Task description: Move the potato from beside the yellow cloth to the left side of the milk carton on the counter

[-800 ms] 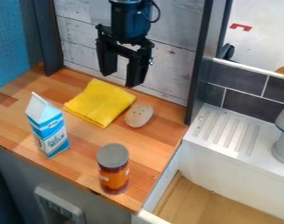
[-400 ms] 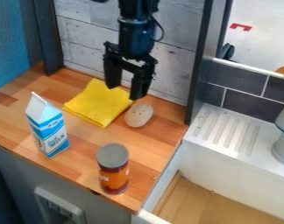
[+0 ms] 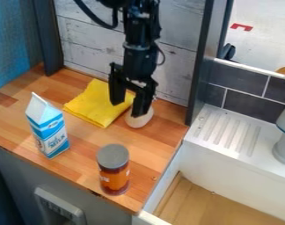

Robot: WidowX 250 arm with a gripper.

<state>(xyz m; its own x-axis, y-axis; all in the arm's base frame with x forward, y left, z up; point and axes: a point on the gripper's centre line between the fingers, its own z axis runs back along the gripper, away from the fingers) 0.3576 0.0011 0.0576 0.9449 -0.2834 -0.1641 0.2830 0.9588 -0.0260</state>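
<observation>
"2 containers are nearest us: a can (image 3: 114, 171) with a grey lid, upright by the front edge of the wooden counter (image 3: 159, 134), and a blue-and-white carton (image 3: 49, 132), upright too, over to the side."

"And past those?"

"A pale oval thing (image 3: 139, 121) lies on the counter, just beside a folded yellow cloth (image 3: 93, 103). The gripper (image 3: 128, 109) hangs above them, with the planked wall (image 3: 89, 41) behind."

"How do the jaws stand?"

"Apart, a clear gap between the 2 fingers, nothing clamped. 1 finger covers the upper part of the oval thing from here. I can't tell if they touch."

"What's changed?"

"Over the last 0.8 seconds the gripper has dropped from in front of the wall to low over the cloth and the oval thing. None of the 4 things on the counter has shifted."

"Meaning what?"

"To my eye, the work is at the approach stage. The oval thing is closest to hand, but no grip has been made, and the can and carton are well out of reach."
</observation>
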